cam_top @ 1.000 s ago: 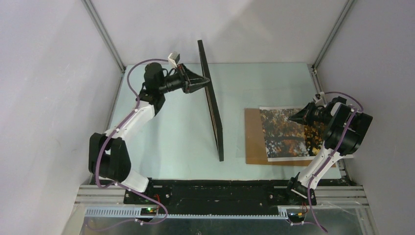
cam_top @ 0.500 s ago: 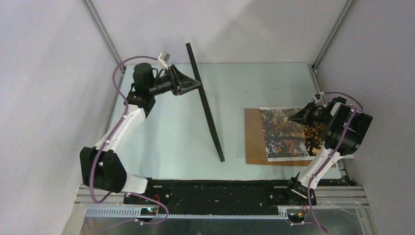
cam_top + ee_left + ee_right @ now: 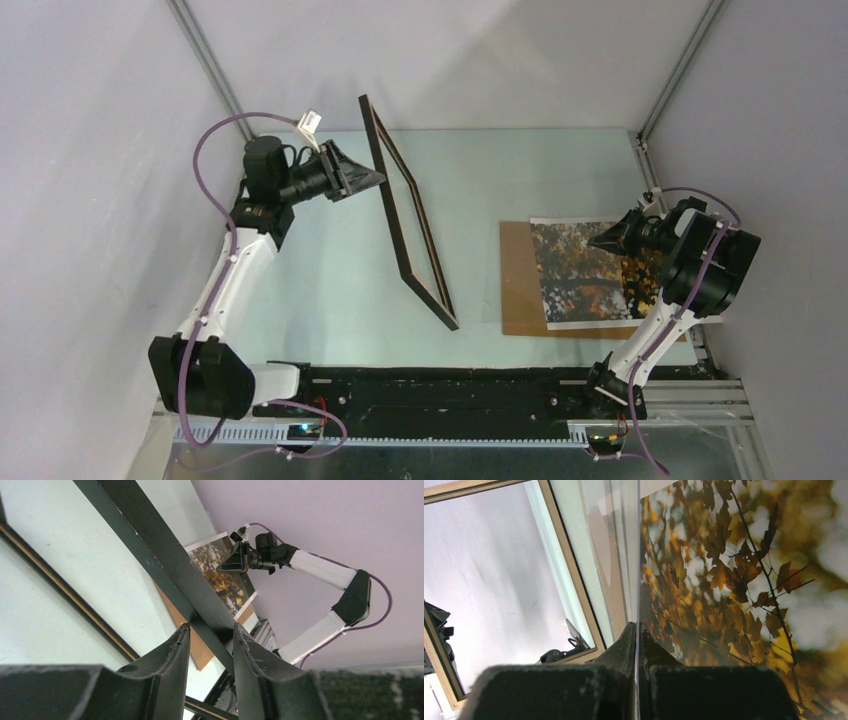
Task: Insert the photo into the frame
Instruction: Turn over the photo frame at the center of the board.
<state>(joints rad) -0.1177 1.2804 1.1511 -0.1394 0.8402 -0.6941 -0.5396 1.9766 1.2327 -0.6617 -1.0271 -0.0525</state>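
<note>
Two claws: left gripper [image 3: 377,177] straddles a rail of the tilted frame [image 3: 387,200], jaws parted; photo [image 3: 580,272] lies at 3 o'clock under the pinched-shut right gripper [image 3: 598,241].

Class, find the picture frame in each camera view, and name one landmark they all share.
Top external: the frame, tilted on edge, left of centre.
Left wrist: its dark rail runs diagonally from top left.
Right wrist: its light wood rail, at left.
Shared landmark: the photo.

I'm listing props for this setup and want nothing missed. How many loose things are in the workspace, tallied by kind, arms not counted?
frame: 1
photo: 1
brown backing board: 1
clear sheet: 1
Total: 4
</note>
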